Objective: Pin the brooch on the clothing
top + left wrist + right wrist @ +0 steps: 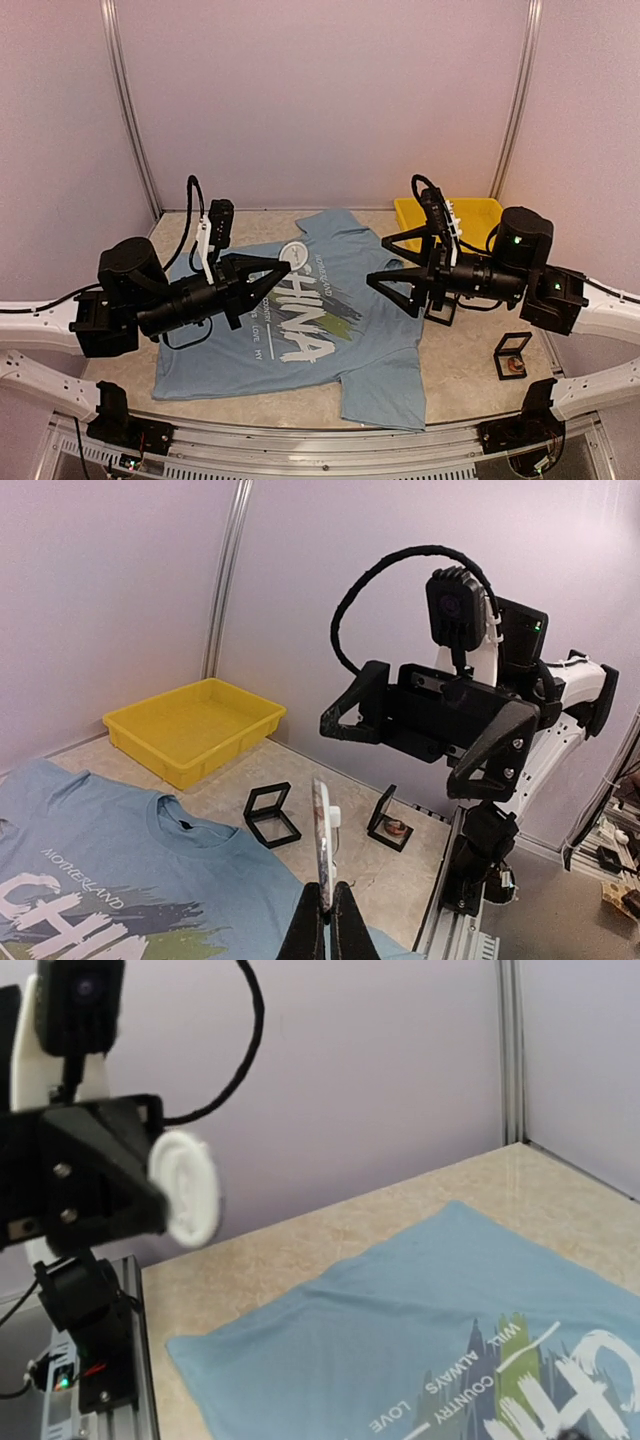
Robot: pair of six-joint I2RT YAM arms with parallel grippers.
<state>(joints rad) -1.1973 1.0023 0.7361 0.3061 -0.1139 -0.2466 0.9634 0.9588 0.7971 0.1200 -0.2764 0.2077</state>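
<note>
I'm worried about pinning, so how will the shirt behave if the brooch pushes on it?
The shirt is probably floppy: it lies limp with soft wrinkles, so a push would likely bunch it. It looks thin and light, and the table seems smooth, so it may slide. Nothing holds it down; the right gripper hangs open off the cloth.

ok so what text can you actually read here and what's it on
"CHINA": big white letters on the T-shirt chest.
"MOTHERLAND": small white line above that, left wrist view.
"LOVE", "COUNTRY", "ALWAYS", "WILL": small white words beside it, right wrist view.
Remaining small print on the shirt: too blurred to read.
White brooch in the left gripper: no readable text.
</note>
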